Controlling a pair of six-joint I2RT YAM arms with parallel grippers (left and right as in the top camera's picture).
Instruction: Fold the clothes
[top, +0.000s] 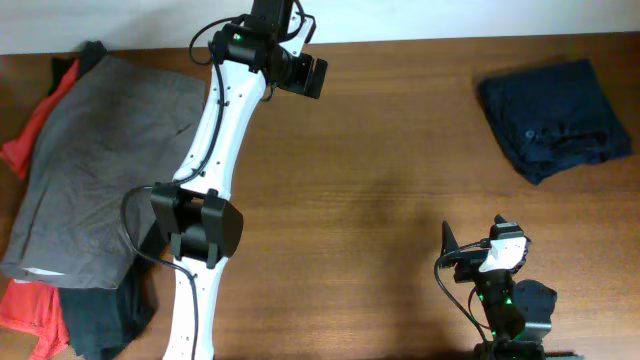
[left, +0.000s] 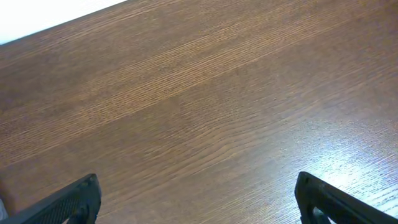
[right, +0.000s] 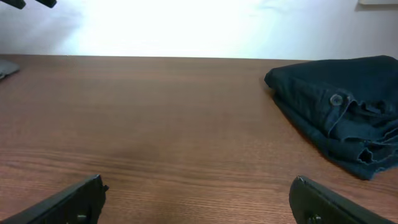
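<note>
Shorts (top: 555, 118) (right: 339, 109): dark navy, lying as a compact folded bundle at the far right of the table (top: 380, 200), close to its back edge. Layers are stacked, with a rumpled edge toward the front. One small button (right: 336, 99) shows on the near face in the right wrist view. Nothing touches the bundle.

Right claw (right: 196, 190): low at the near right of the table, well apart from the shorts, which sit ahead of it and to its right. Jaws are spread wide, with only bare wood between them and nothing held.

Left claw (left: 198, 193) (top: 308, 76): up near the table's back edge, left of centre, far from the shorts. Jaws are likewise spread wide over bare wood grain, gripping nothing. The white left arm (top: 215, 150) runs from the near edge to the back of the table.

Left end of the table: a heap. A large grey garment (top: 100, 170) lies on top. A red-orange garment (top: 30, 130) pokes out at the heap's upper left and again at its lower left. Dark cloth (top: 100, 315) shows beneath the grey at the near edge. The left arm's elbow overlaps the heap's right margin in the overhead view; whether they touch cannot be told.
</note>
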